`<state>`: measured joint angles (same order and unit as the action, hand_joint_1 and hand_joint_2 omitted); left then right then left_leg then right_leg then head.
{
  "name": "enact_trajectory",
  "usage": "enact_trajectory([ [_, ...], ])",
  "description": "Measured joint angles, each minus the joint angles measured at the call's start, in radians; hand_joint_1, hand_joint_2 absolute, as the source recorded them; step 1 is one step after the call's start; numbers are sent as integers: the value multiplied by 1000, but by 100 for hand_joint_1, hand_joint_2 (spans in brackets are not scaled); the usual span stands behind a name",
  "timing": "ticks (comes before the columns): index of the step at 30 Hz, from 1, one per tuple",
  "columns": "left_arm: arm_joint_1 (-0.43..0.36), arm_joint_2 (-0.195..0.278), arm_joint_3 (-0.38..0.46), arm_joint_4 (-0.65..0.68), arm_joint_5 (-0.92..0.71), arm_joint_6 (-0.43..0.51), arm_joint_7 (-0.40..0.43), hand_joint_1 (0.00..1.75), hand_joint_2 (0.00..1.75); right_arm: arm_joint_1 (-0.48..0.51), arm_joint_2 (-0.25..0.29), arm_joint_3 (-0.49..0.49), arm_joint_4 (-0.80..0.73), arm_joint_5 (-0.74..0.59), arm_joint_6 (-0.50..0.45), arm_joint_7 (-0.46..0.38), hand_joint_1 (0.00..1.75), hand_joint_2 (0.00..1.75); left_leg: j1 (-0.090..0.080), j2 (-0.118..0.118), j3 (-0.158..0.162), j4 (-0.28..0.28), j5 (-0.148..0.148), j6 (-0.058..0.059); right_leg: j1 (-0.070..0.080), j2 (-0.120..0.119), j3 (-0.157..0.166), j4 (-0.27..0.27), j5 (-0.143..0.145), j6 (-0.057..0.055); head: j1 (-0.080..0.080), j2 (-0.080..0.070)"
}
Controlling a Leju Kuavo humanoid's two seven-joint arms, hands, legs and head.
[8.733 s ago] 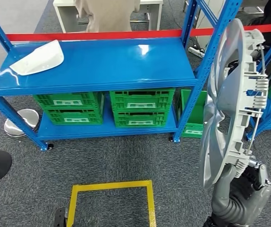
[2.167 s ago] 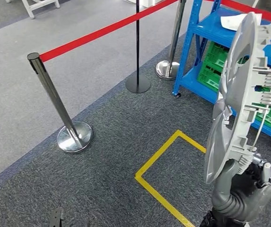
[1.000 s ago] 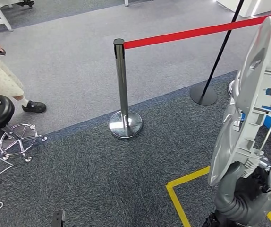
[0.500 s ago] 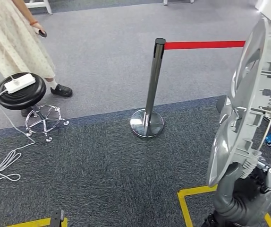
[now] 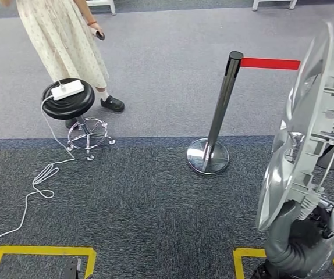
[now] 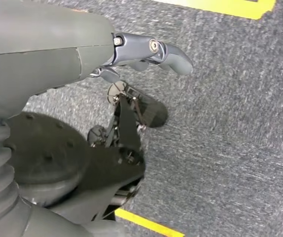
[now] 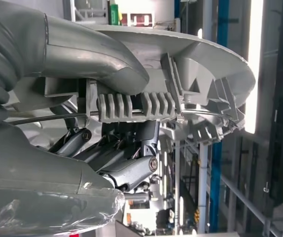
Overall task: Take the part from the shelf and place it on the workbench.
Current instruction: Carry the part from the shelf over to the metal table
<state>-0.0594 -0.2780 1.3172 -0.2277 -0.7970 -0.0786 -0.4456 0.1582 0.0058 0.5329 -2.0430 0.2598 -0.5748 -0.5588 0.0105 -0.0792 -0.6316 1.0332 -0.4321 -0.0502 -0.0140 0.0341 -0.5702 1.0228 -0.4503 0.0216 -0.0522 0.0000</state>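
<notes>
The part (image 5: pixel 308 125) is a large grey round plastic cover with ribs and a wire ring on its back. My right hand (image 5: pixel 308 238) grips its lower rim and holds it upright at the right of the head view. In the right wrist view the thick thumb (image 7: pixel 95 59) lies over the part's (image 7: pixel 199 64) rim and the dark fingers (image 7: pixel 128 170) clamp it from the other side. My left hand (image 6: pixel 58 59) hangs above the carpet, holding nothing, with its fingers (image 6: pixel 169 52) stretched out.
A chrome stanchion (image 5: pixel 217 116) with a red belt (image 5: pixel 270 63) stands ahead on the right. A black stool (image 5: pixel 68 102) carries a white power strip (image 5: pixel 67 89), its cable (image 5: pixel 38 180) trailing over the carpet. A person in a pale dress (image 5: pixel 66 35) stands behind it. Yellow floor lines (image 5: pixel 42 251) lie near my feet.
The camera has turned left: the blue shelf has left the picture, and the stanchion, stool and person have slid rightward. The part stays in my right hand.
</notes>
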Motion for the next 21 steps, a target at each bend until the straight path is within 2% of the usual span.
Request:
enact_trajectory([
  [1,-2,0,0,0,0,0,0,0,175,0,0,0,0,0,0,0,175,175,-2,33,-26,54,-31,-2,2,-14,0,-1,0,-4,-3,0],
  [2,-4,0,0,0,0,0,0,0,175,1,0,0,0,0,0,0,175,175,-3,52,-58,121,-64,-4,5,-29,-1,-1,0,-8,-6,0],
  [3,-5,0,0,0,0,0,0,0,175,1,0,0,0,0,0,-1,175,175,-3,59,-86,181,-89,-4,7,-45,-2,-1,-1,-10,-7,0],
  [4,-5,0,0,0,0,1,0,0,175,1,0,0,0,0,1,-1,175,175,-3,61,-102,217,-97,-4,9,-60,-2,-1,-2,-11,-7,0],
  [5,-4,0,0,0,0,1,0,0,175,1,0,0,0,-1,1,-1,175,175,-3,63,-100,218,-87,-2,10,-75,-1,-1,-3,-12,-7,0],
  [6,-4,1,0,0,0,1,0,0,175,1,0,0,0,-2,2,0,175,175,-4,67,-79,183,-61,1,12,-88,0,-1,-3,-12,-7,0],
  [7,-4,2,0,0,1,0,-2,0,175,1,0,0,0,-3,3,0,175,175,-7,83,-43,122,-28,5,13,-101,1,-1,-4,-11,-8,0],
  [8,-4,3,0,0,1,-2,-4,0,175,1,0,1,0,-4,4,0,175,175,-14,118,-5,55,-5,11,15,-113,3,0,-6,-9,-8,0],
  [9,-6,3,0,0,2,-4,-6,0,175,0,0,2,0,-3,5,1,175,175,-21,147,25,0,11,19,18,-123,5,0,-8,-6,-8,0],
  [10,-8,4,0,0,2,-6,-8,0,175,0,0,4,0,-3,5,1,175,175,-27,168,41,-33,17,27,21,-135,7,0,-10,-2,-8,0],
  [11,-10,5,0,0,3,-7,-9,0,175,0,0,5,0,-2,6,1,175,175,-32,176,43,-46,15,33,23,-146,9,-1,-11,2,-8,0],
  [12,-10,5,0,0,6,-7,-10,0,175,-1,0,6,0,-1,6,2,175,175,-32,160,41,-48,17,39,25,-160,13,-2,-13,6,-9,0],
  [13,-9,5,0,0,10,-6,-10,0,175,-2,0,6,0,-1,6,3,175,175,-30,145,41,-51,19,44,24,-161,15,-2,-16,13,-9,0],
  [14,-8,5,1,0,15,-4,-8,0,175,-3,0,7,-1,0,7,5,175,175,-26,131,42,-53,22,49,22,-143,14,9,-26,19,-8,0],
  [15,-8,4,2,0,20,-1,-7,0,175,-3,0,7,-1,1,7,8,175,175,-22,116,44,-56,25,54,21,-115,2,39,-46,26,-7,0],
  [17,-9,2,2,0,26,2,-2,0,175,-3,0,8,-1,5,9,11,175,175,-17,89,43,-57,28,61,17,-55,-54,162,-110,35,-3,0],
  [18,-9,1,3,0,27,2,0,0,175,-2,0,8,-1,7,10,12,175,175,-17,74,42,-57,29,62,15,-45,-88,232,-138,37,-2,0],
  [19,-9,0,3,0,27,3,2,0,175,-1,0,8,-1,7,10,13,175,175,-16,58,42,-56,29,62,15,-41,-112,278,-150,38,-2,0],
  [20,-7,0,3,0,28,4,3,0,175,0,0,8,-1,8,10,14,175,175,-16,42,42,-56,30,61,13,-40,-119,286,-141,38,-2,0],
  [21,-6,0,4,0,29,5,3,0,175,1,0,9,-1,7,10,14,175,175,-14,25,43,-56,31,59,11,-38,-105,253,-113,38,-2,0],
])
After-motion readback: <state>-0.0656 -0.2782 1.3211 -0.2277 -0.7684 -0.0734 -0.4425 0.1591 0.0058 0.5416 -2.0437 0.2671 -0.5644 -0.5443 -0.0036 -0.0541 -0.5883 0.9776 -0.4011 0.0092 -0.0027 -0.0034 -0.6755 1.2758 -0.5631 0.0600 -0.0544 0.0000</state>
